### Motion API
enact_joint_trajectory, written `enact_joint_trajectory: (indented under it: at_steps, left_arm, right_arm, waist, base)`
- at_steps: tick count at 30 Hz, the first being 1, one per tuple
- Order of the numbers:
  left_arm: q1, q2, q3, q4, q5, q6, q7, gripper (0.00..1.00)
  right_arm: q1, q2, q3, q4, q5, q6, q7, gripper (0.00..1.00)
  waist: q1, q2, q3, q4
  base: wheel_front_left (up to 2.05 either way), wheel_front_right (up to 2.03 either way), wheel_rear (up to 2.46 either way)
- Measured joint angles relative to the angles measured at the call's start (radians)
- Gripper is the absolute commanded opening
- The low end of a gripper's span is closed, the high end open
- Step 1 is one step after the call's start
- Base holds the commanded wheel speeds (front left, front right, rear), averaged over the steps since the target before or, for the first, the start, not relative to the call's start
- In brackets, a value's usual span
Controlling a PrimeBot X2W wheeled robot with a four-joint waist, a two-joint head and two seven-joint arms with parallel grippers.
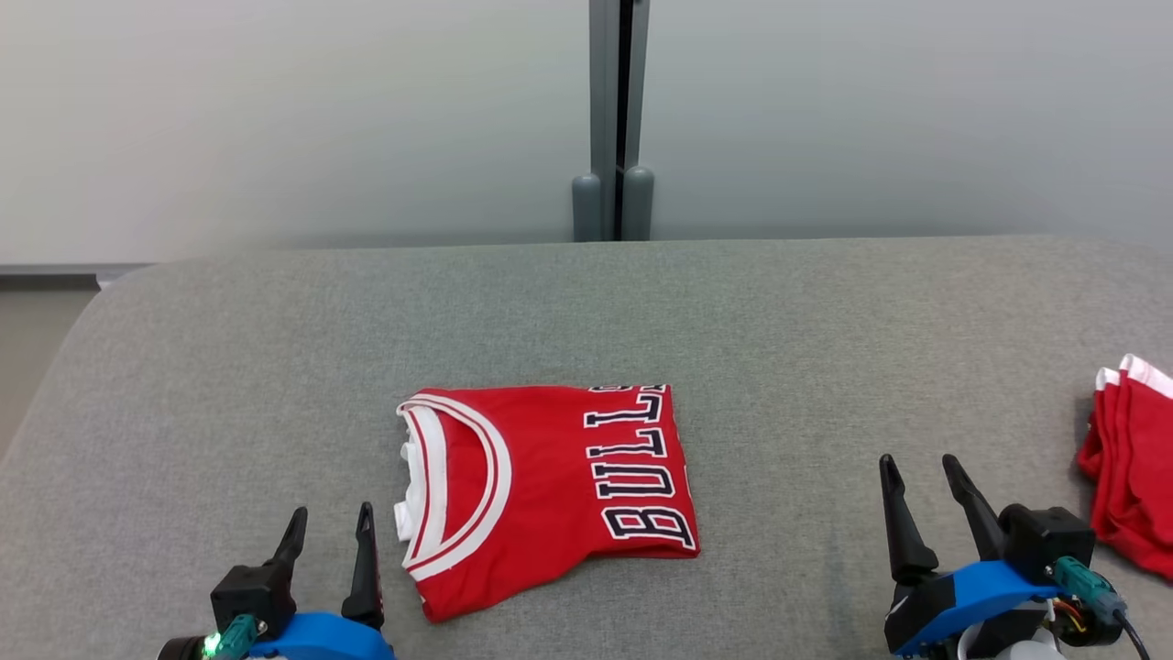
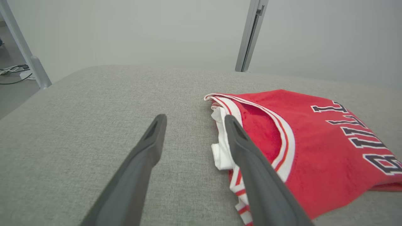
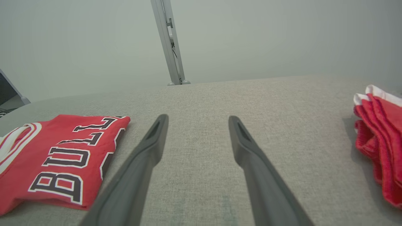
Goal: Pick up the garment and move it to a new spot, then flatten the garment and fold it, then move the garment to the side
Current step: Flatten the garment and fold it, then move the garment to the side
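The folded red jersey (image 1: pixel 550 495) sits a bit left of centre in the lower half of the head view, flat on the grey fabric-covered table (image 1: pixel 641 312). Its neckline with the white and red trim points to frame left, and the lettering runs sideways down its right side. It reads "BULL" and then the last letter wraps over the top fold, so only a sliver of it shows. Some white fabric pokes out at the collar; can't tell whether it's a lining or a tag.

The left tool (image 1: pixel 332 511) is at the lower left of the frame, fingers spread and holding nothing, just beside the jersey's collar edge. Its body is chopped off by the bottom edge. In the left wrist view one finger crosses in front of the trim and hides part of it, so whether it touches the cloth is hard to say.

The right tool (image 1: pixel 917 461) is at the lower right, also spread wide and empty, over bare table well apart from the jersey.

At the far right edge there's a second red cloth (image 1: pixel 1132 458) with white trim, cut off by the frame, so its shape is anyone's guess. Behind the table, a grey post (image 1: pixel 616 119) stands against a pale wall.
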Motion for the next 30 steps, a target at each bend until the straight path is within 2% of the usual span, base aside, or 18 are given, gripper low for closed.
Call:
enact_joint_trajectory:
  at_steps: [9,16,21,30]
  left_arm:
    - [0.026,-0.006,0.026,-0.003,0.018,0.008,0.000,1.00]
    - [0.019,-0.009,0.015,-0.010,0.019,-0.006,0.000,1.00]
    - [-0.020,-0.010,-0.008,-0.012,0.017,-0.025,0.000,1.00]
    - [-0.063,-0.006,-0.032,0.005,-0.009,-0.037,0.000,1.00]
  right_arm:
    - [0.012,0.000,0.023,0.002,-0.002,0.000,0.000,1.00]
    - [0.012,0.000,0.058,0.027,0.040,0.000,0.000,1.00]
    - [-0.030,0.000,0.116,0.088,0.077,0.000,0.000,1.00]
    - [-0.215,0.001,0.175,0.251,0.154,0.000,0.000,1.00]
  waist:
    - [0.0000,0.0000,-0.024,-0.025]
    - [0.0000,0.0000,0.005,-0.007]
    - [0.0002,0.0001,0.052,0.044]
    - [0.0003,0.0001,0.139,0.185]
  base:
    - [0.00,0.00,0.00]
    - [0.00,0.00,0.00]
    - [0.00,0.00,0.00]
    - [0.00,0.00,0.00]
